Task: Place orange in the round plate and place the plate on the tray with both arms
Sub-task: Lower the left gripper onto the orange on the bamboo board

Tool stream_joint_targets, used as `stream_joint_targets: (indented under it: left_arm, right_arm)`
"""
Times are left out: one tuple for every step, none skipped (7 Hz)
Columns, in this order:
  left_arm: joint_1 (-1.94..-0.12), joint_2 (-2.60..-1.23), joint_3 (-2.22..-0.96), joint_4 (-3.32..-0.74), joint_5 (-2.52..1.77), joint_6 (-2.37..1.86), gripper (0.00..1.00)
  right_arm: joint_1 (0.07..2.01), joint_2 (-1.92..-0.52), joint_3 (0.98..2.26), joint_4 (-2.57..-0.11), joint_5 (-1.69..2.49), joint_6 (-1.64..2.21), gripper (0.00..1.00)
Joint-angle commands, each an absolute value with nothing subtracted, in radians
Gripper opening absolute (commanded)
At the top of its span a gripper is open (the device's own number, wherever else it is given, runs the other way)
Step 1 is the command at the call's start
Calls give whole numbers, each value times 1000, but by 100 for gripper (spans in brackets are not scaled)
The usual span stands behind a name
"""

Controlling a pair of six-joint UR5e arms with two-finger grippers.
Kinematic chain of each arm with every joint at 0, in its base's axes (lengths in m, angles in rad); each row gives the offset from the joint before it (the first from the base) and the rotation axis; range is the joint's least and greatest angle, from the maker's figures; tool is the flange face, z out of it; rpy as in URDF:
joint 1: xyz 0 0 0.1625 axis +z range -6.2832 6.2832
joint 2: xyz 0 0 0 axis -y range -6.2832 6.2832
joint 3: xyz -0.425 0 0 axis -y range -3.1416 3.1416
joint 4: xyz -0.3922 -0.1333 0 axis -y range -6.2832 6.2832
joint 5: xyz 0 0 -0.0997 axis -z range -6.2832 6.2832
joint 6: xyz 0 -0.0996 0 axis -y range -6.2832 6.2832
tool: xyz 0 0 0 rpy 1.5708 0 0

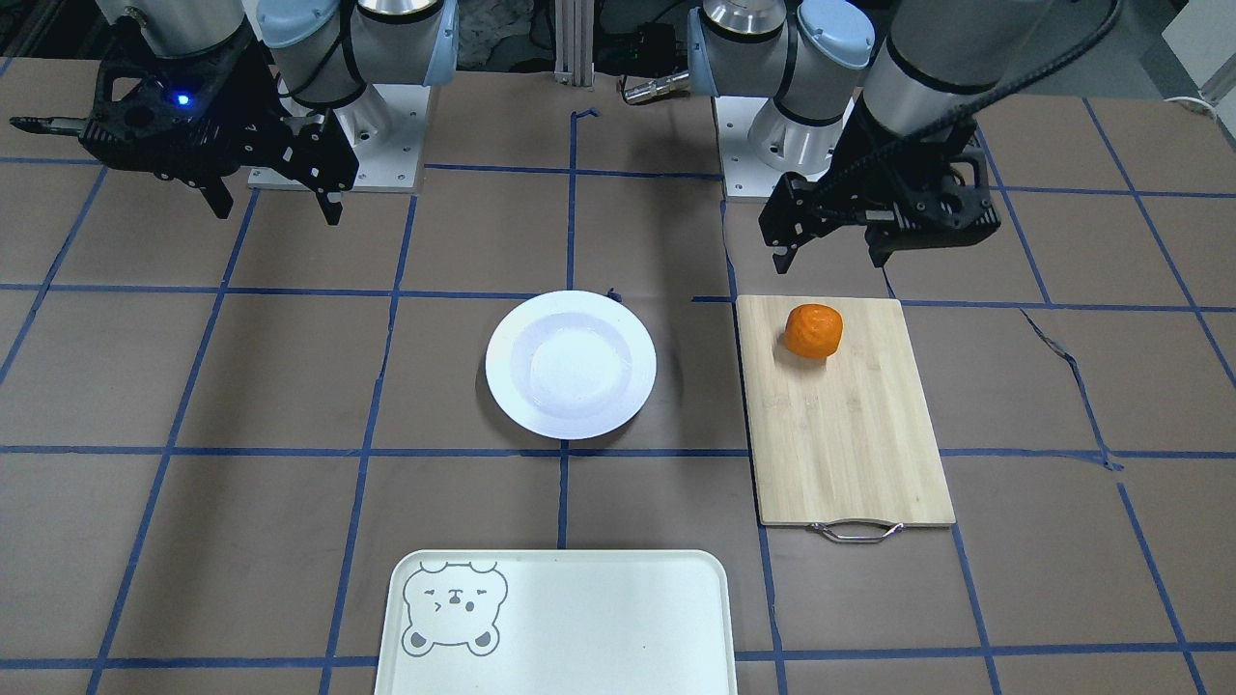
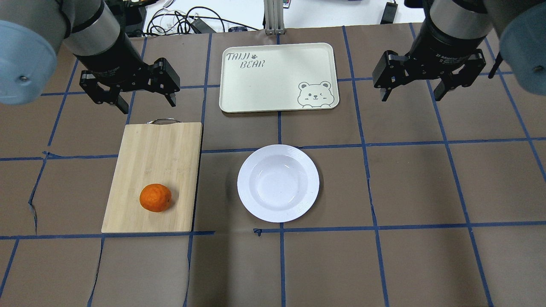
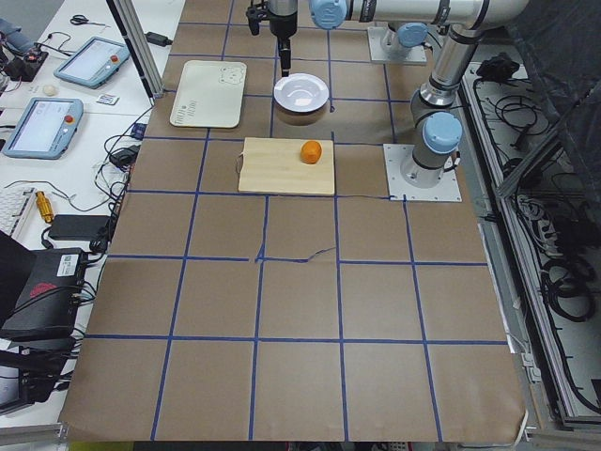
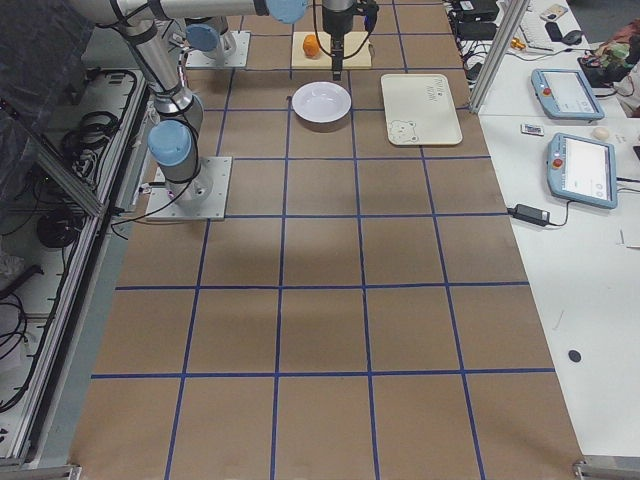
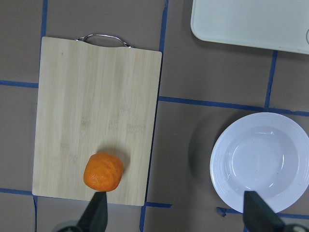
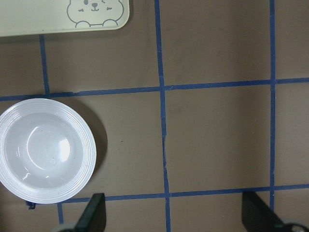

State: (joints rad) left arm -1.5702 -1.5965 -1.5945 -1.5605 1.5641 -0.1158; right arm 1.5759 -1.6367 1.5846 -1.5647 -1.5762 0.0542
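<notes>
The orange (image 2: pixel 156 198) lies on the near part of a bamboo cutting board (image 2: pixel 158 153), on the robot's left. An empty white round plate (image 2: pixel 278 183) sits at the table's centre. Beyond it, the cream tray (image 2: pixel 277 76) with its bear drawing is empty. My left gripper (image 2: pixel 148 106) hangs open high above the board. The right gripper (image 2: pixel 411 98) hovers open over bare table to the right of the tray. In the left wrist view the orange (image 5: pixel 103 172) shows just ahead of one fingertip (image 5: pixel 99 212), with the plate (image 5: pixel 258 163) near the other.
The board's metal handle (image 2: pixel 163 121) points toward the tray. Brown paper with blue tape lines covers the table (image 2: pixel 409 192). Cables (image 2: pixel 187 21) lie beyond the far edge. A bench there holds tablets (image 4: pixel 575 90).
</notes>
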Motion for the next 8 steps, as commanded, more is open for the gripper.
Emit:
stream_joint_targets:
  left_arm:
    - [-1562, -1652, -1720, -1504, 1673, -112, 100]
    - [-1551, -1690, -1780, -1438, 1689, -100, 100]
    - [-1549, -1739, -1811, -1399, 1716, -66, 100]
    - [-1542, -1771, -1831, -1397, 1723, -40, 100]
    - [-1513, -1788, -1873, -1364, 1745, 18, 100]
    - [-1473, -1795, -1925, -1324, 1746, 72, 100]
    - [-1465, -1798, -1966, -1318, 1741, 86, 100]
    - [-1463, -1801, -1979, -1319, 1740, 119, 100]
  right_arm:
    - [1575, -1637, 1585, -1565, -1578, 52, 100]
    - [1575, -1637, 1585, -1565, -1580, 52, 100]
    - [1575, -1637, 1585, -1565, -1580, 52, 100]
    - [1575, -1637, 1586, -1565, -1582, 51, 100]
    - [1575, -1637, 1586, -1565, -1580, 51, 100]
    - [1575, -1637, 1585, -1565, -1580, 51, 100]
    - [1575, -1637, 1585, -1565, -1580, 51, 100]
    - [1575, -1637, 1585, -1565, -1580, 51, 100]
